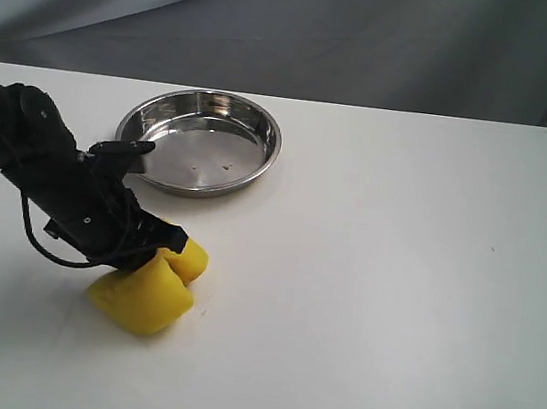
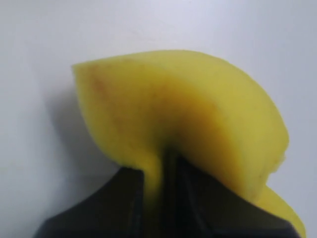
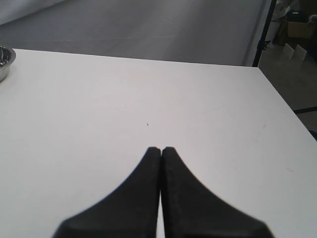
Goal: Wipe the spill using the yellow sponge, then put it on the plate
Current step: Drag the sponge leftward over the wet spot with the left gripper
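Observation:
My left gripper (image 1: pixel 152 249) is shut on the yellow sponge (image 1: pixel 146 294), squeezing it into a fold against the white table at the front left. Up close the yellow sponge (image 2: pixel 183 114) bulges out on both sides of the black fingers (image 2: pixel 124 203), with faint brownish marks on it. The steel plate (image 1: pixel 264 158) sits behind the sponge, with a few specks in it. Faint brownish marks of the spill show just right of the sponge; the sponge covers the spot beneath it. My right gripper (image 3: pixel 161 148) is shut and holds nothing, above bare table.
Grey cloth hangs behind the table. The plate's rim (image 3: pixel 6 62) shows at one edge of the right wrist view. The table's far edge and right corner, a black pole (image 3: pixel 265 29) and boxes on the floor show beyond it.

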Controlling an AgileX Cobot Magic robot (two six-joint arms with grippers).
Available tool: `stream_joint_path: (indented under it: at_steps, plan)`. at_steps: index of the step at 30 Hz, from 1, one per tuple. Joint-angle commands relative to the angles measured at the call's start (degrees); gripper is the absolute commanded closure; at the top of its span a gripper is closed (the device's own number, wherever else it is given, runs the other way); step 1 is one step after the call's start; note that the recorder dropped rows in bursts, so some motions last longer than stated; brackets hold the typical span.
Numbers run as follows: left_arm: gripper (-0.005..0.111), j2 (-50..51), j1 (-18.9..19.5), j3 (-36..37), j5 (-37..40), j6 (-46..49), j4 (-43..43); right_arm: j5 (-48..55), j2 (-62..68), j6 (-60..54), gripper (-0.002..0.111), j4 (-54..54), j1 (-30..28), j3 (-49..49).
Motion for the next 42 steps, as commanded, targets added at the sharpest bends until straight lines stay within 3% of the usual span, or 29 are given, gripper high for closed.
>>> stream_joint_path:
  at_steps: [1, 10, 34, 42]
  plan:
    - [0.107, 2.2, 0.6, 1.1, -4.5, -5.0, 14.3, -0.2, -0.3, 0.3, 0.108, -0.4, 0.1, 0.2]
    - [0.107, 2.2, 0.6, 1.1, -4.9, -18.9, 28.1, -0.2, -0.3, 0.3, 0.108, -0.4, 0.1, 0.2]
    - [0.107, 2.2, 0.6, 1.1, -4.7, -19.6, 29.0, -0.2, -0.3, 0.3, 0.108, -0.4, 0.1, 0.2]
    - [0.107, 2.2, 0.6, 1.1, -3.9, -23.8, 40.5, -0.2, -0.3, 0.3, 0.108, -0.4, 0.1, 0.2]
